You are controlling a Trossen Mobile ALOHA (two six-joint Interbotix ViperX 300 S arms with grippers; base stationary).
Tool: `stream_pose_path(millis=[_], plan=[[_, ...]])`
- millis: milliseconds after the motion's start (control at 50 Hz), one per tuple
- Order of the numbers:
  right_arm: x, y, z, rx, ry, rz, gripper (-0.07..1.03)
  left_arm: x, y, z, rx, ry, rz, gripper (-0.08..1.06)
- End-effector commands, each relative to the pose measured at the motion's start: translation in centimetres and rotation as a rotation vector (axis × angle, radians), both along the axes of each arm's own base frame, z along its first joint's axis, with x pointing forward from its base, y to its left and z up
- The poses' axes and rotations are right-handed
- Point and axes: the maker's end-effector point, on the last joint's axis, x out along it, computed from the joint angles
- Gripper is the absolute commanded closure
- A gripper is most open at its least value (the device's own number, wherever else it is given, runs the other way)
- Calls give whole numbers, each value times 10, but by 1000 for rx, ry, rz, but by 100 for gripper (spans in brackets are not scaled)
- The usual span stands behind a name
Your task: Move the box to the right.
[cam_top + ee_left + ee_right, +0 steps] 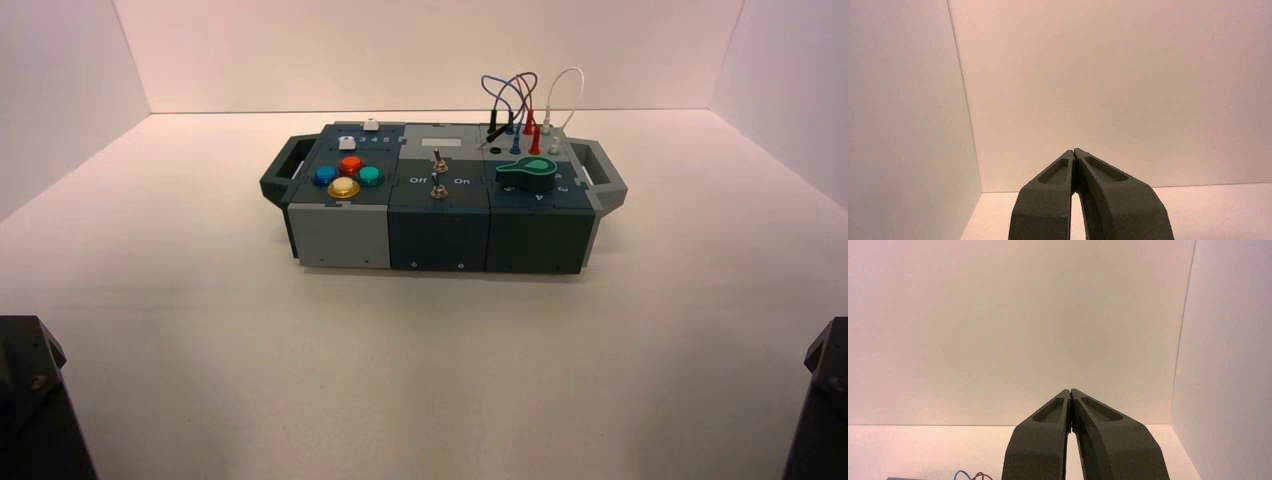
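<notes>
The box [440, 225] is a long dark teal-grey panel box with a light grey section at its front left. It stands in the middle of the white floor, with a handle on its left [283, 172] and one on its right [604, 172]. It bears four coloured buttons [346, 176], two toggle switches [438, 172], a green knob [527, 177] and looping wires [520, 100]. My left gripper [1074, 152] is shut and empty, parked at the near left. My right gripper [1070, 392] is shut and empty, parked at the near right; the wire tops [970, 475] show low in its view.
White walls enclose the floor at the back and on both sides. The arms' dark bases show at the bottom left corner [35, 400] and the bottom right corner [825, 400] of the high view. Open white floor lies on all sides of the box.
</notes>
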Motion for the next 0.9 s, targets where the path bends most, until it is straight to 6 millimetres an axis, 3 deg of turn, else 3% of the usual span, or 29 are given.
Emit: stream_pose_path(millis=[20,360,900], plan=[[3,1,15,11,-30,2,99,3,0,15,6,-31,0,100],[3,1,12,12,-16,2,99,3,0,13,6,-9,-2,100],[13,8,2,37,127,28,99,20,-13,-25,-4,315,-47,101]])
